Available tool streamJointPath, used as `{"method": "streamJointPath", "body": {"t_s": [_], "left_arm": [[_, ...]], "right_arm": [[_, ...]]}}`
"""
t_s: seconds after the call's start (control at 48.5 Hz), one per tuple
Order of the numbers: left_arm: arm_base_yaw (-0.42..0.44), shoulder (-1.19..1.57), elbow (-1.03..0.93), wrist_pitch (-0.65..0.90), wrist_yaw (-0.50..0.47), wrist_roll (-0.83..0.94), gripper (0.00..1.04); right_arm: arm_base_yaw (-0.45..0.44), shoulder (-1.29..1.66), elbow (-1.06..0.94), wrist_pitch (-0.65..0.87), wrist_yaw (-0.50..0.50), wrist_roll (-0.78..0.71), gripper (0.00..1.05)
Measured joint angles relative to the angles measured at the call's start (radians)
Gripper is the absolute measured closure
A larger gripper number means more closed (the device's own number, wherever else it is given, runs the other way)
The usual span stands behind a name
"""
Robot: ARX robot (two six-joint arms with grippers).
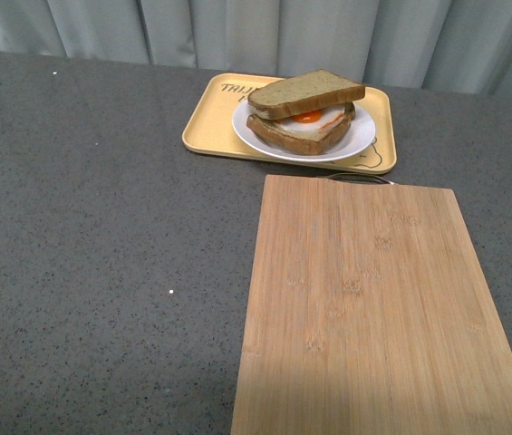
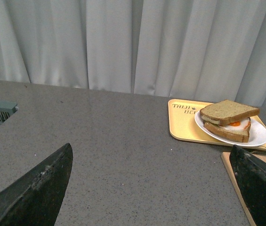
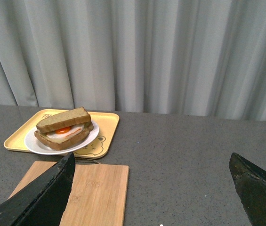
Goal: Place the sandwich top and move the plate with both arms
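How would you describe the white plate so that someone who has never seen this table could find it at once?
Start at the grey curtain behind the table; just in front of it lies a yellow tray, beyond the wooden cutting board. The plate sits on that tray, holding a sandwich whose sandwich top covers a fried egg. It is the only round, white thing there.

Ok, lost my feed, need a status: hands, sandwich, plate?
Left hand open, empty. Right hand open, empty. Sandwich top on the egg slice, tilted; plate sits on the yellow tray. Cutting board bare, nothing blocking.
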Motion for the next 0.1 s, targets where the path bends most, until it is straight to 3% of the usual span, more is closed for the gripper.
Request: {"method": "streamJointPath", "body": {"t_s": [0.103], "left_arm": [[0.000,0.000,0.000,0.000,0.000,0.000,0.07]], "right_arm": [[0.000,0.000,0.000,0.000,0.000,0.000,0.09]]}}
